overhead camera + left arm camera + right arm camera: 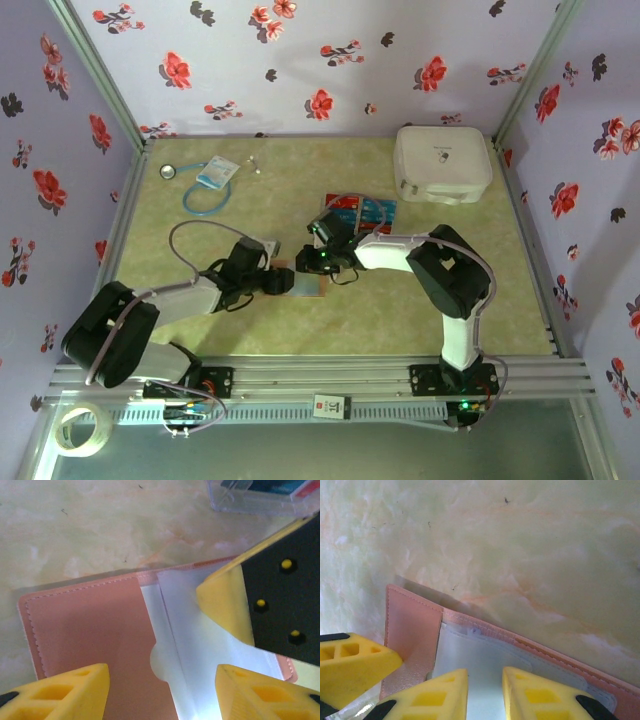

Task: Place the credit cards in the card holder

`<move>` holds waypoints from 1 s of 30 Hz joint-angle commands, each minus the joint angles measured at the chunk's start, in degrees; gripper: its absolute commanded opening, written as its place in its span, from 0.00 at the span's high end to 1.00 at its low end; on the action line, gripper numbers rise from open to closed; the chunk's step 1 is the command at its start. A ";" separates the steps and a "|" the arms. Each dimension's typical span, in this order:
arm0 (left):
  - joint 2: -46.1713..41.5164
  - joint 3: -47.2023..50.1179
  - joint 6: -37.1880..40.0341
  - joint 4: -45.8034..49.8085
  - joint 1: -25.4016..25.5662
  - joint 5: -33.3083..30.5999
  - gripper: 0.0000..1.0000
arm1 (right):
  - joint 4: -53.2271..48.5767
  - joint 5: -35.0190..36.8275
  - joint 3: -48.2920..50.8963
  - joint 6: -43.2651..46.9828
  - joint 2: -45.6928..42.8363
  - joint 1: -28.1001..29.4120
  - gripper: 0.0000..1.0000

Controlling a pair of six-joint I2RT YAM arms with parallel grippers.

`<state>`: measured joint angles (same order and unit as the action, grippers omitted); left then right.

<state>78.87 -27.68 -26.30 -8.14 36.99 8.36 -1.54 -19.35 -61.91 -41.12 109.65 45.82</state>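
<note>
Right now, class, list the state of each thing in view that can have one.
card holder: open flat, inside up.
credit cards: stacked outside the holder.
white case: closed.
left gripper: open over the holder.
right gripper: nearly closed at the holder, grip unclear.

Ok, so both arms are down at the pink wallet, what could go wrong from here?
1. The left gripper and right gripper crowd over the open wallet; their fingers could knock together.
2. The left gripper's jaws are open, so the wallet lies unheld on that side and might slide or fold shut.
3. The right gripper rests on the thin clear sleeve, which could crease or tear.
</note>
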 commanded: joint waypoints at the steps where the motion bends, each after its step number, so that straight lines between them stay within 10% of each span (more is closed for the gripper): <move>1: 0.17 -1.47 4.24 2.79 1.31 -2.18 0.41 | -0.04 -0.24 -0.75 -0.88 1.50 0.64 0.76; 30: 7.95 -3.89 6.44 7.57 6.34 -10.35 0.50 | -0.68 2.51 1.69 -1.95 -7.53 -1.45 0.50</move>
<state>84.44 -32.64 -20.36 -4.91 42.65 -1.72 -2.42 -18.17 -62.04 -42.09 104.60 44.93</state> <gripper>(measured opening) 0.502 0.500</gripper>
